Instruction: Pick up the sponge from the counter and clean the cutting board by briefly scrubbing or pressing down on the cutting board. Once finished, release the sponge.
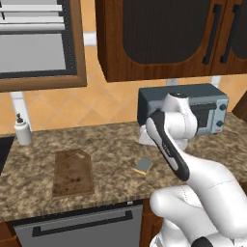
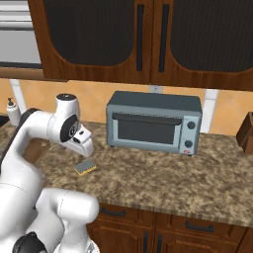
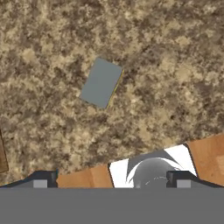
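The sponge [image 1: 143, 166] [image 2: 85, 167] lies flat on the speckled counter [image 1: 111, 144], its grey-blue top [image 3: 101, 82] facing up. To its left in the left base view lies the dark brown cutting board [image 1: 72, 172]; a sliver of it shows at the hand view's left edge [image 3: 1, 157]. My gripper [image 3: 111, 181] hovers above the counter, on the near side of the sponge, and looks down on it. Its fingertips [image 3: 43, 179] stand wide apart, open, with nothing between them. The white hand [image 2: 84, 142] hangs well above and to the near side of the sponge.
A grey toaster oven [image 1: 202, 108] [image 2: 154, 122] stands at the back of the counter, right of the hand. A white soap bottle [image 1: 22, 130] is at the back left. Dark wood cabinets [image 2: 148, 34] hang overhead. A knife block [image 2: 245, 133] sits far right.
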Robot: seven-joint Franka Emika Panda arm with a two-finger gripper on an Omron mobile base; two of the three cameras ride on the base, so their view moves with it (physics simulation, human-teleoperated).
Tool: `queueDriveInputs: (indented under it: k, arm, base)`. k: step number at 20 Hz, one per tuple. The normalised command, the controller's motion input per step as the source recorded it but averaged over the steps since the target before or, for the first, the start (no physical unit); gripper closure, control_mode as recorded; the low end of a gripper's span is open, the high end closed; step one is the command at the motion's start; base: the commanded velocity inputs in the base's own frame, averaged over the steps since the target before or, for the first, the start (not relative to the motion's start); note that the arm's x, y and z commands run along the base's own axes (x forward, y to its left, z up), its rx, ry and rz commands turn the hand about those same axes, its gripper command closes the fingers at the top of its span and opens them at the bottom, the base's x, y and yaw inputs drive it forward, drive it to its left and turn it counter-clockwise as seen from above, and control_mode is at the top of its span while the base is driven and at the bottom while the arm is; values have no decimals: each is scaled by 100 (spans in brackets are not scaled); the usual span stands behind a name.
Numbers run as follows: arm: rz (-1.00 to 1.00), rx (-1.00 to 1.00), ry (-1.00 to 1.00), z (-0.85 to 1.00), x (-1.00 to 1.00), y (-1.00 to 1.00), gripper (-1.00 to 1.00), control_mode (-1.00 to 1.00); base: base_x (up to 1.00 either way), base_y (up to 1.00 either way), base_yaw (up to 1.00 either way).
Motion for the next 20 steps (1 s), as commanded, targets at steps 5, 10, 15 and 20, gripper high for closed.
queueDriveInputs:
  k: [5,10,15,20]
  arm:
    - [-24,-8,21,-28,49,14,-100,-100]
    - [-13,-6,18,-30,69,0,-100,-100]
    - [-3,-1,2,-33,9,-4,-100,-100]
    - [0,0,0,-50,5,0,-100,-100]
  base:
    - [0,0,0]
    - [0,0,0]
    - [0,0,0]
    - [0,0,0]
